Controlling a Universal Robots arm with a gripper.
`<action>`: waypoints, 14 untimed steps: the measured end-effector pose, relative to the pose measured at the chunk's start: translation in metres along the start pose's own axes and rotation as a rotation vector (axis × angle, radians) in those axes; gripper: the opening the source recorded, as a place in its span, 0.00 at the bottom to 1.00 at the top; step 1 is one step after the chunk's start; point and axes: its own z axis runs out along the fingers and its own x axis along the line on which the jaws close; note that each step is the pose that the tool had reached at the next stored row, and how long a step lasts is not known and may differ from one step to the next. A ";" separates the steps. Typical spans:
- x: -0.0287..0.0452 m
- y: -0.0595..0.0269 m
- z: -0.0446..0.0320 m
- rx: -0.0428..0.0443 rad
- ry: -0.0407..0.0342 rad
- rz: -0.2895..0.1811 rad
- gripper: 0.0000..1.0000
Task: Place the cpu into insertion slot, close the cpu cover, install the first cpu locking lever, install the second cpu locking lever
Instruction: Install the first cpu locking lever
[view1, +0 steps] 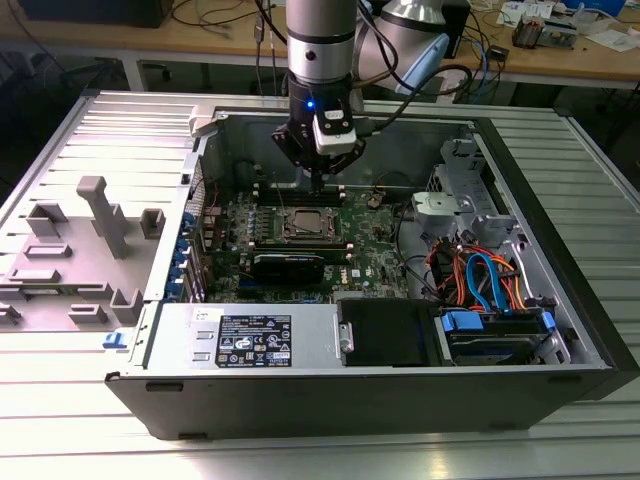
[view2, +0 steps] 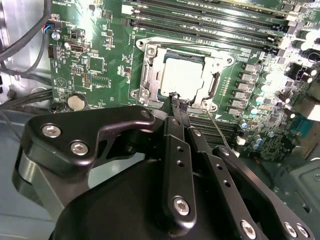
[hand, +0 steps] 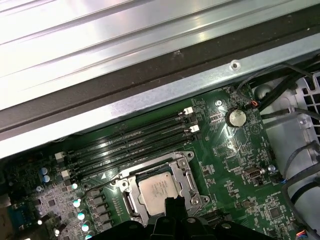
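The arm reaches down into an open computer case (view1: 380, 395) that lies on a ribbed metal bench (view1: 300, 455); in the exterior view the jaws hang over the green circuit board (view1: 375, 245), just behind the insertion slot (view1: 303, 223); the cpu (view2: 182, 75) sits in that slot, its pale metal face showing in both wrist views (hand: 159, 189); the cpu cover (view2: 153, 74) lies flat around the chip, which shows through its square cut-out; in the second wrist view the jaws are drawn narrow, the black fingertips (view2: 176, 107) nearly meeting at the near edge of the socket frame, and I cannot tell whether anything is pinched between them; a thin wire lever (view2: 218, 131) slants away from the socket corner just beside them; long black memory slots (hand: 130, 145) run along the far side of the socket, and a coin cell (hand: 235, 118) sits near their end; blue and orange cables (view1: 485, 275) bundle at the exterior view's right inside the case; grey fixtures (view1: 100, 215) stand on the bench at the exterior view's left, well apart from the board.
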 end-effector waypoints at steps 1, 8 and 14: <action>0.0004 -0.0001 0.0000 0.0001 0.0000 0.000 0.11; 0.0112 -0.0039 -0.0005 0.0000 0.0001 -0.001 0.11; 0.0183 -0.0064 -0.0009 0.0000 0.0000 -0.001 0.11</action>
